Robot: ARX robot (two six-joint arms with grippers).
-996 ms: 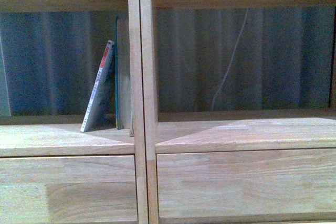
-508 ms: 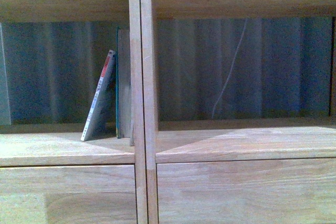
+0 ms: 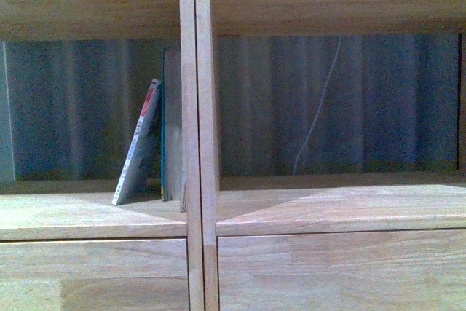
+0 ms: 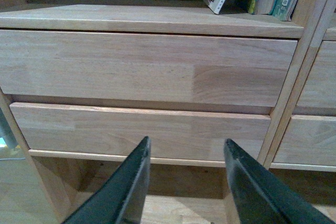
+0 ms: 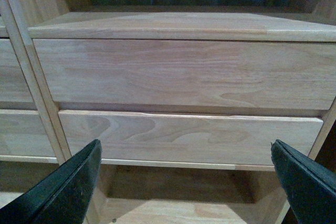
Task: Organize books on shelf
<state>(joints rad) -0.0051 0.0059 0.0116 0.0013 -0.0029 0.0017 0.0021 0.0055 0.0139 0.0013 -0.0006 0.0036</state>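
Where our front camera faces the shelf (image 3: 194, 143), we record two open compartments split by a vertical divider, with drawer fronts (image 3: 335, 271) below them. Left compartment: one thin paperback (image 3: 140, 143) with a red-tipped spine, tilted, its foot on the board and its top leaning toward the divider; just beside it, a thin book with a teal edge (image 3: 163, 136) standing upright next to another upright book with a green spine against the divider. Right compartment: no books; a pale cord (image 3: 318, 111) hangs at the back.

Left gripper (image 4: 186, 153): low before the left drawers, dark fingers (image 4: 137, 177) parted, holding nothing; the book bottoms show at the compartment's right end in the left wrist view.

Right gripper (image 5: 186, 156): low before the right drawers, fingers (image 5: 79, 179) spread wide, holding nothing.
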